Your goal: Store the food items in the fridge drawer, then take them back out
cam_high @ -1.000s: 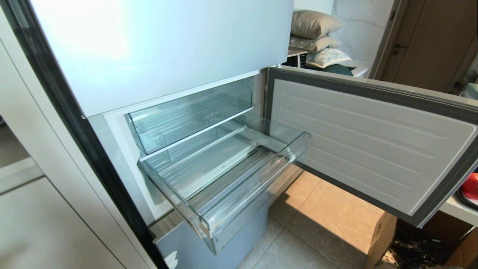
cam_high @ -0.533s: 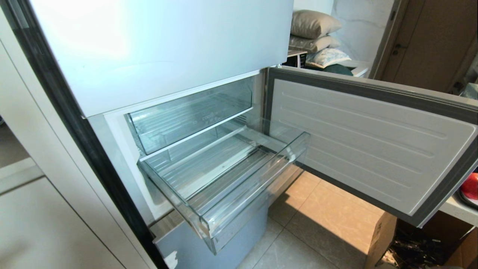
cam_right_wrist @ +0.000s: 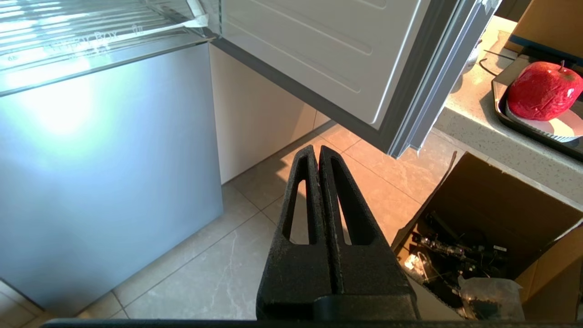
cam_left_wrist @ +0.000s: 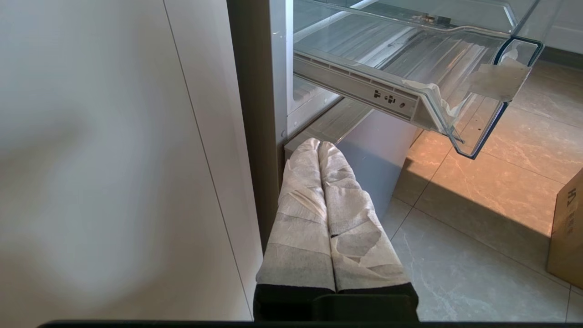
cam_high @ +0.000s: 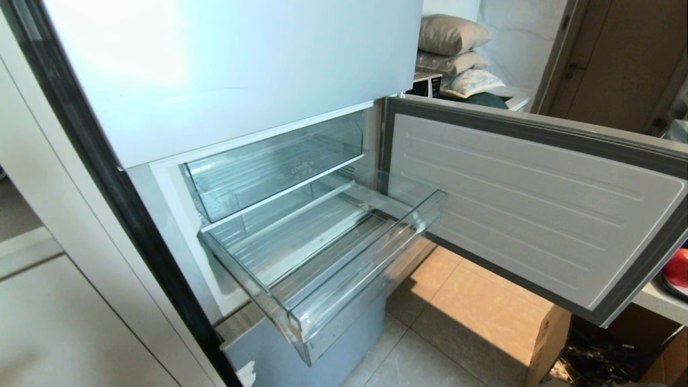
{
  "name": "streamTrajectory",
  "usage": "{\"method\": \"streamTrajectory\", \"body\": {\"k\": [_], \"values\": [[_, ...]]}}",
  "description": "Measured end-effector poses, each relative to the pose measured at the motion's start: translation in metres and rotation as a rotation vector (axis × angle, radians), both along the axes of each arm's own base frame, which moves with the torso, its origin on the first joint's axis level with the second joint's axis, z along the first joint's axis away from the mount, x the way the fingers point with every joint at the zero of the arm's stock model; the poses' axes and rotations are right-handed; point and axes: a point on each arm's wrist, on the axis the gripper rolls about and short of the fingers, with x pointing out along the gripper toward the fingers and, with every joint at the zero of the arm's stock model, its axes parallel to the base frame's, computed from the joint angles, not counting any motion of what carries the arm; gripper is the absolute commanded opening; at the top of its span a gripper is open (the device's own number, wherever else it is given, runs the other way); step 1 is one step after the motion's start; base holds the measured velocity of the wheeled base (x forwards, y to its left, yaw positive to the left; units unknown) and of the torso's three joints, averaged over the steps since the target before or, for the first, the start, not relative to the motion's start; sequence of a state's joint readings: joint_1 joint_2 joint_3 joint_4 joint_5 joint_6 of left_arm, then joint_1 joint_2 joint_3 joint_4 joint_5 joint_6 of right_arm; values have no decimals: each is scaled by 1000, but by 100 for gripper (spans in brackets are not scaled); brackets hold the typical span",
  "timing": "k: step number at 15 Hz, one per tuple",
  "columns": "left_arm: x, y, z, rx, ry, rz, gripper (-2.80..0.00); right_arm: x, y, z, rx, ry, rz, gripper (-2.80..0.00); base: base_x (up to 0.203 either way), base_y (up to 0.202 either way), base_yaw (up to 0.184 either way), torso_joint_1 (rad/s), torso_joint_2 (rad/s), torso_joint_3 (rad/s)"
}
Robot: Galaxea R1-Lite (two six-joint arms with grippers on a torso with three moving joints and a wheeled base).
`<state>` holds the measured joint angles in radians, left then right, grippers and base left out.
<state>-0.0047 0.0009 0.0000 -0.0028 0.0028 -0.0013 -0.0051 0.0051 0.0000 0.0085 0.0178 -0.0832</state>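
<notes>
The fridge drawer (cam_high: pixel 373 262) is pulled out of the open fridge, a clear ribbed tray with nothing in it; white tape (cam_left_wrist: pixel 497 81) marks a front corner. A glossy red apple (cam_right_wrist: pixel 543 90) lies on a white plate in a dark tray (cam_right_wrist: pixel 514 124) on the counter to the right, and shows at the head view's right edge (cam_high: pixel 679 266). My left gripper (cam_left_wrist: pixel 318 145), wrapped in white tape, hangs shut and empty below the drawer's left side. My right gripper (cam_right_wrist: pixel 317 150), black, is shut and empty over the floor tiles. Neither arm shows in the head view.
The fridge door (cam_high: pixel 537 204) stands open to the right, between the drawer and the counter (cam_right_wrist: pixel 473 120). A deeper clear bin (cam_high: pixel 269 166) sits above the drawer. An open cardboard box (cam_right_wrist: pixel 494 228) with cables stands on the floor under the counter. A white cabinet (cam_left_wrist: pixel 114 159) flanks the fridge's left.
</notes>
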Motion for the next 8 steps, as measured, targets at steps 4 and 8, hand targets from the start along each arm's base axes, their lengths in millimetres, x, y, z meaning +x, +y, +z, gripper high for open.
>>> {"method": "streamTrajectory", "body": {"k": [4, 8], "values": [[0, 0, 0, 0, 0, 0, -280, 0, 0, 0, 0, -6, 1, -280, 0, 0, 0, 0, 0, 0], [0, 0, 0, 0, 0, 0, -280, 0, 0, 0, 0, -5, 1, -280, 0, 0, 0, 0, 0, 0]]}}
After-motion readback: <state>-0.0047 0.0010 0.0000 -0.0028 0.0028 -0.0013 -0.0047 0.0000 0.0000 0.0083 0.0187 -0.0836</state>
